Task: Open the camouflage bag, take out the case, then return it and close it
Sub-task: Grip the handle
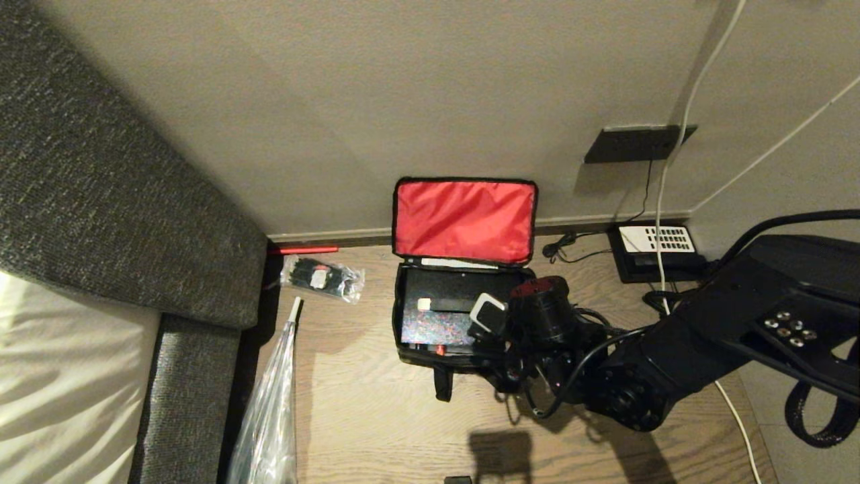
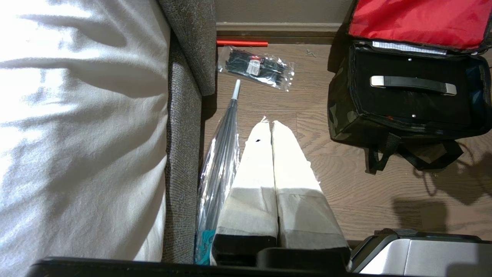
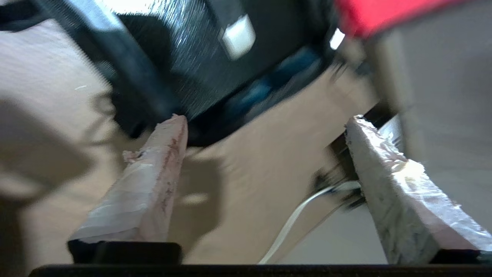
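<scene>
— On the wooden floor (image 1: pixel 376 403), against the wall, sits the camouflage bag (image 2: pixel 346 115), its long axis running along the skirting. Which way does it open?
— Upward: the red-lined lid (image 1: pixel 465 219) stands back against the wall, and the case (image 2: pixel 411 96) lies flat inside, lengthwise, handle up.
— And the grippers?
— The right gripper (image 3: pixel 265 130) hangs at the bag's right end, fingers spread wide, grasping nothing. The left gripper (image 2: pixel 272 127) is parked by the sofa (image 1: pixel 101 202), fingers pressed together, empty.
</scene>
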Available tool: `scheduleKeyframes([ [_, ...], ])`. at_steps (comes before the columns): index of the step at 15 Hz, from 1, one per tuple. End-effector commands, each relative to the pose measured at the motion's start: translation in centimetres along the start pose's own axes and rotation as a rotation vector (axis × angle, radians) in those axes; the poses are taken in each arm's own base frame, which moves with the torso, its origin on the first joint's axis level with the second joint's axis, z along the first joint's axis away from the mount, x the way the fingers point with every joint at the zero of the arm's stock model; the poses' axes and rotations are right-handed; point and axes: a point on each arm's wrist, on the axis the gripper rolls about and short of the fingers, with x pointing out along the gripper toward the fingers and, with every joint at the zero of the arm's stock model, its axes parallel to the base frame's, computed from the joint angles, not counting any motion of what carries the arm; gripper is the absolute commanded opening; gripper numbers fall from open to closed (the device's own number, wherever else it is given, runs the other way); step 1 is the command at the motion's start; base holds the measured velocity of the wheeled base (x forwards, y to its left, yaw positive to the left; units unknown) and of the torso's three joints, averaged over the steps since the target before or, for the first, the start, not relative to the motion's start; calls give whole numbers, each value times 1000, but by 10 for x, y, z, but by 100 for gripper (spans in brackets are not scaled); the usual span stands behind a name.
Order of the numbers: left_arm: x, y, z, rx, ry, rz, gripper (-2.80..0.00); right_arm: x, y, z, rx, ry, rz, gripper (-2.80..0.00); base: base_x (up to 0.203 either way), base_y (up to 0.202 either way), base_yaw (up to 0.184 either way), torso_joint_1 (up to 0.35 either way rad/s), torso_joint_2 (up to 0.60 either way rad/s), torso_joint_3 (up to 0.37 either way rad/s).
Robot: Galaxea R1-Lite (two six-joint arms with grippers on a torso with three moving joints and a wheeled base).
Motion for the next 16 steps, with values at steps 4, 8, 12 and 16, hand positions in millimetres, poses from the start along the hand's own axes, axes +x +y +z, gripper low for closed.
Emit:
scheduleKeyframes([
  [4, 0, 0, 0, -1, 1, 0, -280, 29, 19, 29, -147, -101, -119, 0, 0, 0, 0, 0, 0, 0],
  [8, 0, 0, 0, -1, 1, 0, -280, 36, 33, 26, -155, -93, -95, 0, 0, 0, 0, 0, 0, 0],
  [12, 0, 0, 0, -1, 1, 0, -280, 40, 44, 33, -179, -128, -112, 0, 0, 0, 0, 0, 0, 0],
  [16, 0, 0, 0, -1, 1, 1, -280, 41, 44, 35, -157, -153, -140, 0, 0, 0, 0, 0, 0, 0],
])
